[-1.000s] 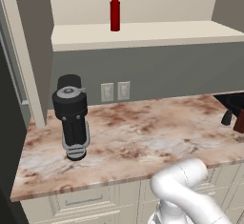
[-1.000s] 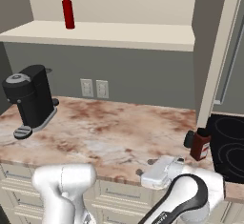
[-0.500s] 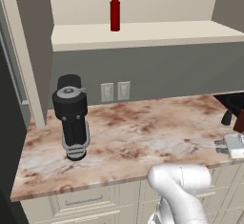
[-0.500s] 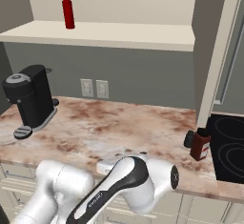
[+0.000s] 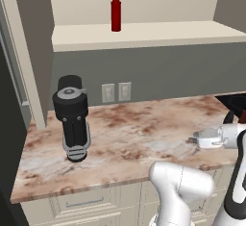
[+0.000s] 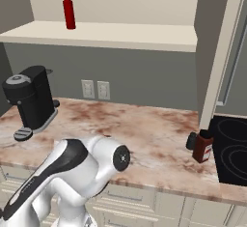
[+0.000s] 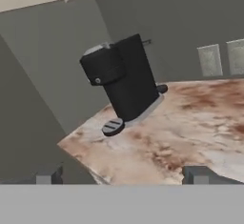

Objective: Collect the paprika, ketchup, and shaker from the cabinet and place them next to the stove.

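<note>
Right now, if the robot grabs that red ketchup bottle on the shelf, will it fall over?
The ketchup is tall and slim on a narrow base, so a sideways nudge would probably tip it. It looks like a squeeze bottle, so it may give slightly when gripped.

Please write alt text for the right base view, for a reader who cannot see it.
A red ketchup bottle stands alone on the cabinet shelf. On the marble counter below, a dark spice jar and a small black shaker sit beside the black stove. A black coffee machine stands at the left.
</note>
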